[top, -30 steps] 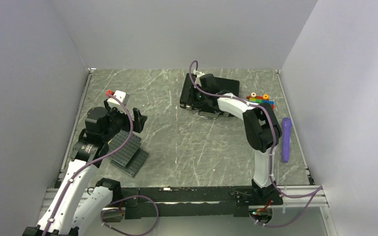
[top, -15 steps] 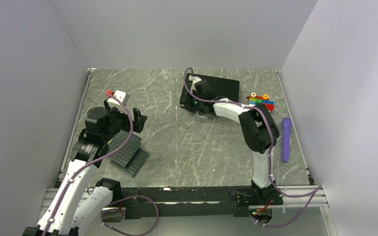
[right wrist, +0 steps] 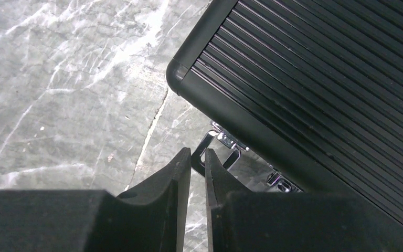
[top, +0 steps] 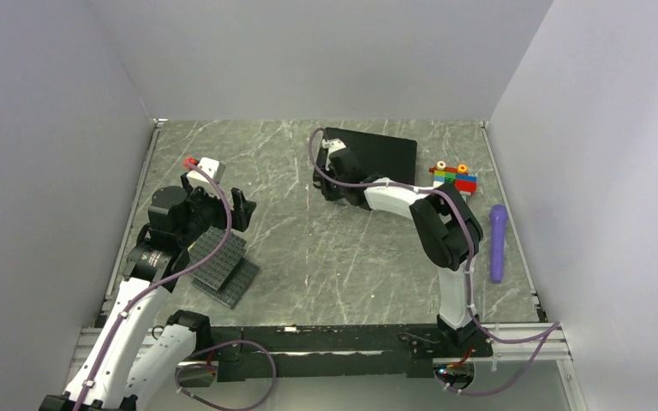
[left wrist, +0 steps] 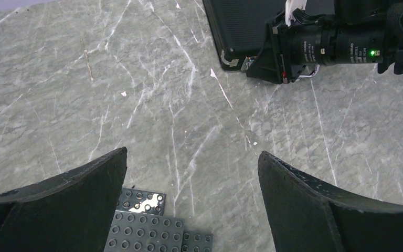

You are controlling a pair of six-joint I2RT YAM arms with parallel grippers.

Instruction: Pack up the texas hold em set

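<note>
The black ribbed rectangular briefcase (right wrist: 320, 89) lies shut at the far middle of the grey marbled tabletop (top: 326, 257). The right pincer (right wrist: 197, 155) is clenched almost fully with nothing between its tips, and it points at the silver wire latch (right wrist: 221, 146) by the case's corner. To fasten it well, press the tips squarely on the latch loop without sliding the case. The left pincer (left wrist: 191, 157) hangs released over dark grey studded plates (left wrist: 152, 231). Since a second ago the right wrist has shifted slightly left and dipped a little, still at the case's corner. The left arm is unchanged.
</note>
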